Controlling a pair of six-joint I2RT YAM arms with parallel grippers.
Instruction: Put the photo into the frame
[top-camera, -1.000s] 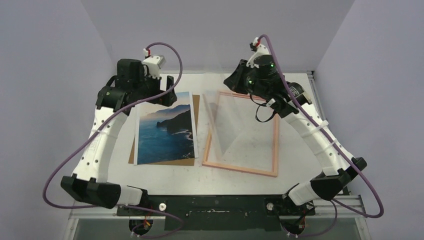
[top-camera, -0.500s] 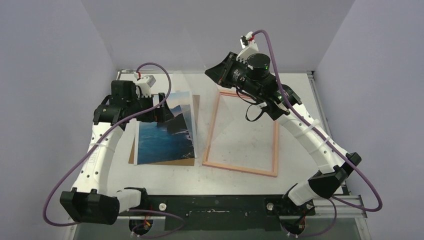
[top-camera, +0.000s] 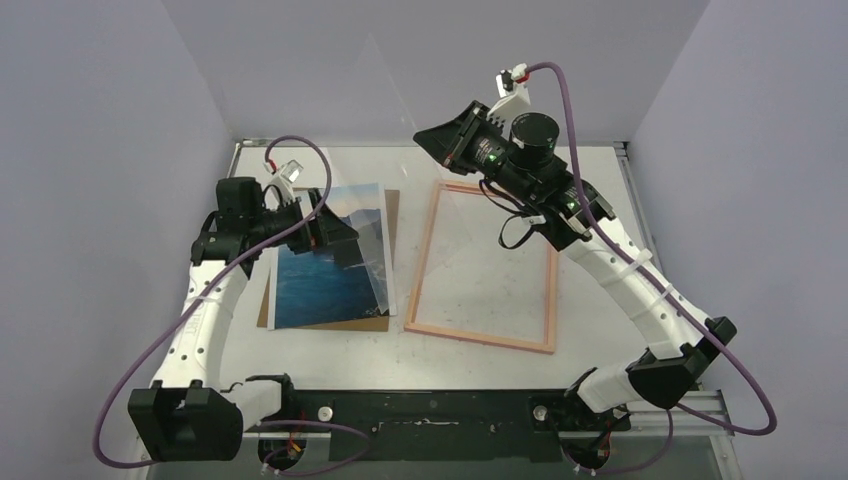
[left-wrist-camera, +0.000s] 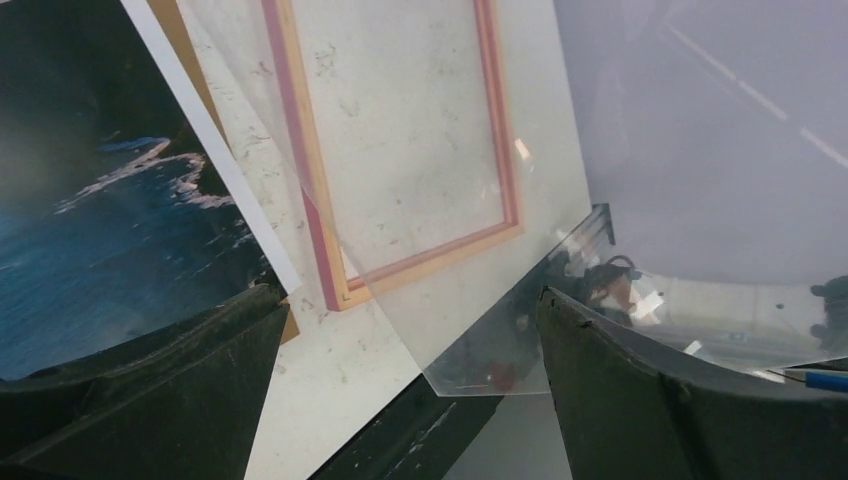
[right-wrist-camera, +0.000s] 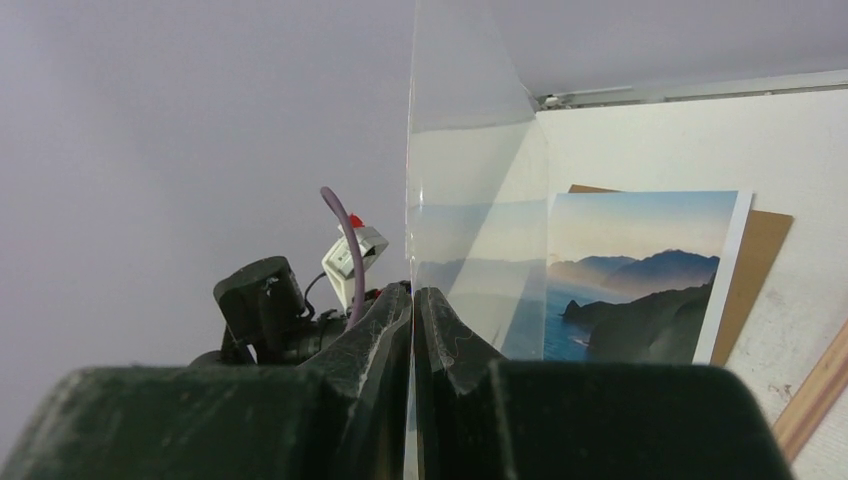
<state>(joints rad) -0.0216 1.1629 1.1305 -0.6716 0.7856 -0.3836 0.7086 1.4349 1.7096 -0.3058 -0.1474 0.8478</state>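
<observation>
The photo (top-camera: 325, 280), a blue coast landscape, lies at the table's left on a brown backing board (top-camera: 392, 215). The pink frame (top-camera: 548, 290) lies flat to its right, with bare table inside it. My left gripper (top-camera: 335, 232) is open and empty over the photo's upper right part. In the left wrist view the gripper (left-wrist-camera: 408, 300) looks past the photo (left-wrist-camera: 80, 200) at the frame (left-wrist-camera: 305, 170). My right gripper (top-camera: 440, 140) is shut on the edge of a clear sheet (right-wrist-camera: 470, 160) and holds it raised and steeply tilted above the frame's far left corner. The jaws (right-wrist-camera: 413, 292) pinch it.
The clear sheet (left-wrist-camera: 480, 330) hangs in the air between the two arms, above the gap between photo and frame. Grey walls close in the table on three sides. A black rail (top-camera: 430, 410) with the arm bases runs along the near edge.
My right gripper has lifted the clear sheet off the frame and tipped it up to the left. My left gripper has come down and nearer over the photo.
</observation>
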